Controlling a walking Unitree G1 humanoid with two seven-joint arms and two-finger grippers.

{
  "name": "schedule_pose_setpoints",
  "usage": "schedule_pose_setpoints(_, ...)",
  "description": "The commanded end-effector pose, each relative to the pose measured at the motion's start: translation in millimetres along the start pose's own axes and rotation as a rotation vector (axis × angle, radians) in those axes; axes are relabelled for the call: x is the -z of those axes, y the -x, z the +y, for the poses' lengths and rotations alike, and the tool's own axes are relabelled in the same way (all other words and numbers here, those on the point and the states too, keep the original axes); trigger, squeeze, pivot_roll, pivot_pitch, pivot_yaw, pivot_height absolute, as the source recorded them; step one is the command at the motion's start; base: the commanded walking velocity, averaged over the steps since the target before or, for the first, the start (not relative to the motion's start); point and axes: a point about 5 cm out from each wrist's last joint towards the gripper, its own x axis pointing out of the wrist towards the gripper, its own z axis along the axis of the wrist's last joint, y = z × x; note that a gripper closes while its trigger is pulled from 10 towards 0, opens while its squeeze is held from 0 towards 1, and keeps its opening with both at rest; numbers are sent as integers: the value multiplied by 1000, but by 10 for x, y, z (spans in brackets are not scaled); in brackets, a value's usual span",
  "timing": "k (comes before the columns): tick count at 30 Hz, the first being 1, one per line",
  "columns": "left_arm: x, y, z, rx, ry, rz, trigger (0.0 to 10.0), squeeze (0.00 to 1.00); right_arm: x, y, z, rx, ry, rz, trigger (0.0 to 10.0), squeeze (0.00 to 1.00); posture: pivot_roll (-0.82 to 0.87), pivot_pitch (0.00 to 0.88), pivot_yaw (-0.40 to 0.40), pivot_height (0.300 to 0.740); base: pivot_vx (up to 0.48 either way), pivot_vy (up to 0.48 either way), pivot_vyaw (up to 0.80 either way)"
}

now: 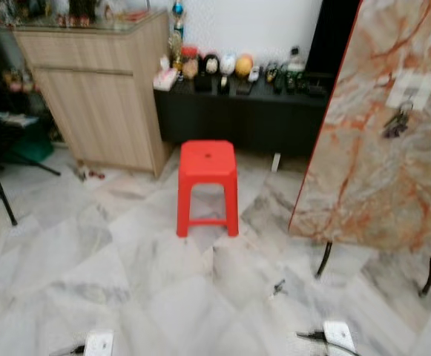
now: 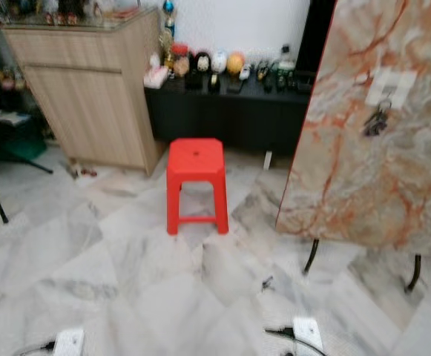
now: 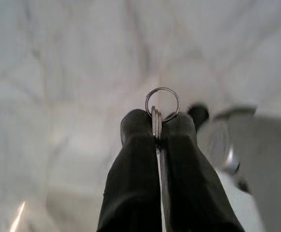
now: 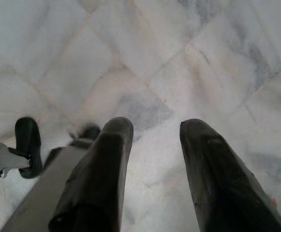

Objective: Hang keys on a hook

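The left gripper hangs over the marble floor with its fingers pinched tight on a key ring; the ring's loop pokes out past the fingertips toward 12 o'clock, its lower arc caught between them. The right gripper has its fingers spread apart with nothing between them. In the head view, a red stool stands at centre, and at 2 o'clock a marbled panel carries another bunch of keys.

Keys hang on marble board beside red stool.
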Motion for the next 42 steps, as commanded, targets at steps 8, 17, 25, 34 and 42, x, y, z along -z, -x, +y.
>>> schedule_pose_setpoints(8, 74, 10, -176, 38, 22, 30, 10000, 0, -10, 19, -159, 17, 56, -1, 10000, 0, 37, 0, -90, 740, 0, -394, 0)
schedule_pose_setpoints(17, 184, 35, -163, 36, 47, 49, 10000, 0, 1, 15, -126, 3, 66, 4, 10000, 0, 57, 0, -100, 740, 0, -393, 613)
schedule_pose_setpoints(25, 342, 74, -178, 49, 28, 86, 10000, 0, 17, 23, -170, 11, 52, -15, 10000, 0, 24, 0, -84, 740, 0, -394, 0)
schedule_pose_setpoints(34, 351, 78, -217, 54, 10, 87, 10000, 0, 154, 41, -258, 44, 37, 22, 10000, 0, 34, 0, -87, 740, 0, -394, 0)
schedule_pose_setpoints(42, 378, 86, -230, 53, 12, 89, 10000, 0, 110, 37, -243, 34, 50, 4, 10000, 0, 59, 0, -96, 740, 0, -394, 0)
